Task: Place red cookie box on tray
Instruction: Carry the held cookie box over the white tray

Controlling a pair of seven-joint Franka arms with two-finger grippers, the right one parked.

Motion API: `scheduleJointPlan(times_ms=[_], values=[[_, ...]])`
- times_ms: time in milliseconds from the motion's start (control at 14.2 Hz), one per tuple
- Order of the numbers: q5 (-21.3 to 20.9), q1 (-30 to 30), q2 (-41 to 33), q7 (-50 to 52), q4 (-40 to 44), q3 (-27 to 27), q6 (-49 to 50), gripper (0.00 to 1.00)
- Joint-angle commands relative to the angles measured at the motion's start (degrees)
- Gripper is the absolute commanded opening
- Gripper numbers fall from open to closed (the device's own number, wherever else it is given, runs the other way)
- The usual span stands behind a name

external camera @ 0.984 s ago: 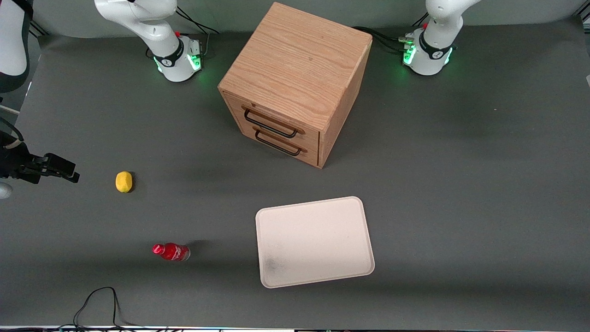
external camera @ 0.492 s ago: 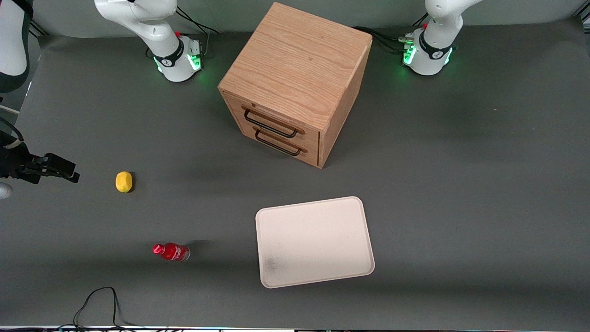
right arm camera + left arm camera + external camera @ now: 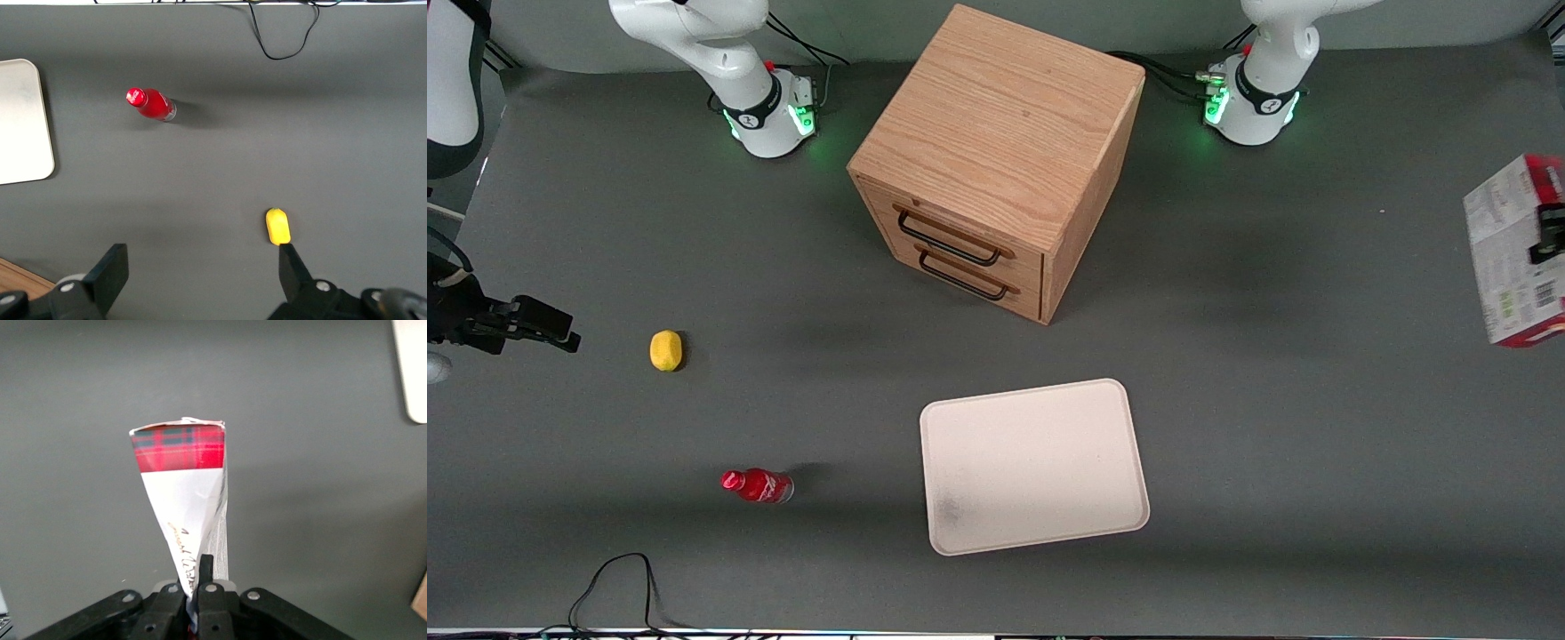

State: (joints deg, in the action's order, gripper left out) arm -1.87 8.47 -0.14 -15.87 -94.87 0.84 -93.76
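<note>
Grey tabletop; gripper (image 3: 193, 590) clamps red cookie box (image 3: 1516, 252) aloft near working arm's end, well apart from tray (image 3: 1032, 465); thin pinch could slip.

— Where's the front camera?
— High and far, looking steeply down on the whole table (image 3: 1316, 427).
— And the wrists?
— Left looks closely along its gripper (image 3: 193, 583), at the tray's (image 3: 1032, 462) two o'clock, clamping the red cookie box (image 3: 183, 487). Right looks down, wider. All three share the tray.

gripper (image 3: 198, 603) clamping red cookie box (image 3: 1513, 252) aloft at working arm's end, open table (image 3: 1316, 373) between it and tray (image 3: 1034, 465), wooden drawer cabinet (image 3: 996, 151) flanking the way
</note>
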Motion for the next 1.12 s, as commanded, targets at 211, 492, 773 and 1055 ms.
scheduleJointPlan(times_ms=[211,492,773,1055], values=[[-1.65,-13.29,6.02,15.05,7.32,-1.19,1.74,0.00],[-1.47,-19.01,8.93,19.12,10.32,-1.10,0.95,0.00],[-0.34,-23.67,11.12,23.05,14.43,-1.10,0.59,0.00],[0.72,-29.55,18.31,34.91,23.13,-1.10,0.77,0.00]])
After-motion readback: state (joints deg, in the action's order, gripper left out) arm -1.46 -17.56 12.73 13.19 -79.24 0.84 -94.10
